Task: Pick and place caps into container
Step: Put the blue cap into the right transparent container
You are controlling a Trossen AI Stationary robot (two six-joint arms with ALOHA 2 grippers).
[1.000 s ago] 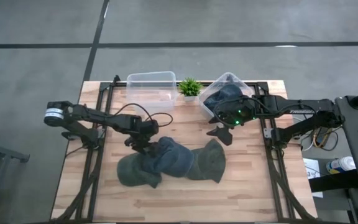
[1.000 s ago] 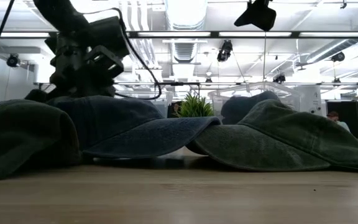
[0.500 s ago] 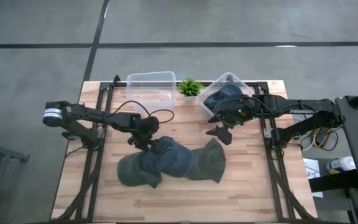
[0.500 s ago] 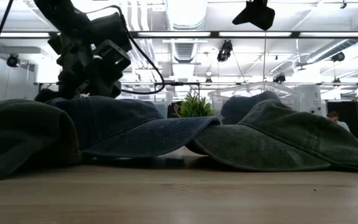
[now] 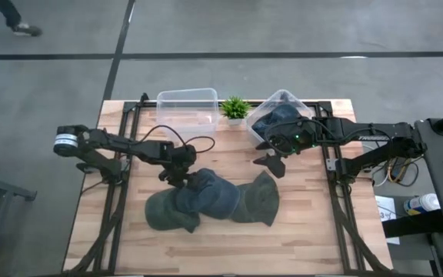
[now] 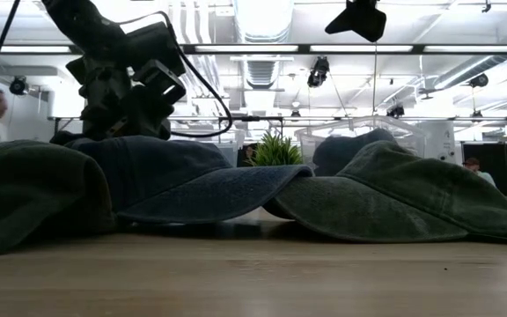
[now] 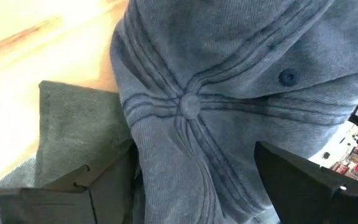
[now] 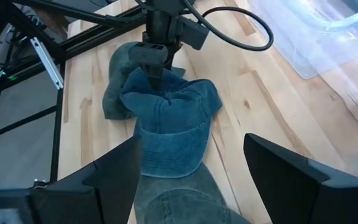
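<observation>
Three caps lie overlapping at the table's middle: a slate-blue cap [image 5: 212, 194] between an olive cap [image 5: 162, 212] on the left and an olive cap [image 5: 257, 200] on the right. My left gripper [image 5: 182, 178] is open and low over the blue cap's crown [image 7: 188, 106], pointing down, with one finger [image 7: 98, 183] on each side of it. My right gripper [image 5: 271, 161] is open and empty, above the table beside the right clear container [image 5: 304, 109]. That container holds dark blue caps [image 5: 277, 119]. My left gripper comes at the blue cap's crown [image 8: 160, 93] from above with its fingers spread to either side. I cannot tell whether the fingertips touch the cloth. The cap lies on the table, overlapping the two olive caps.
An empty clear container [image 5: 187, 108] stands at the far edge left of a small potted plant [image 5: 235, 108]. Black frame rails [image 5: 121, 192] run along both sides of the table. Bare wood lies along the near edge [image 5: 229, 250]. A person walks on the floor beyond [image 5: 10, 15].
My left gripper has barely moved and is still over the blue cap's crown. The caps lie as before.
</observation>
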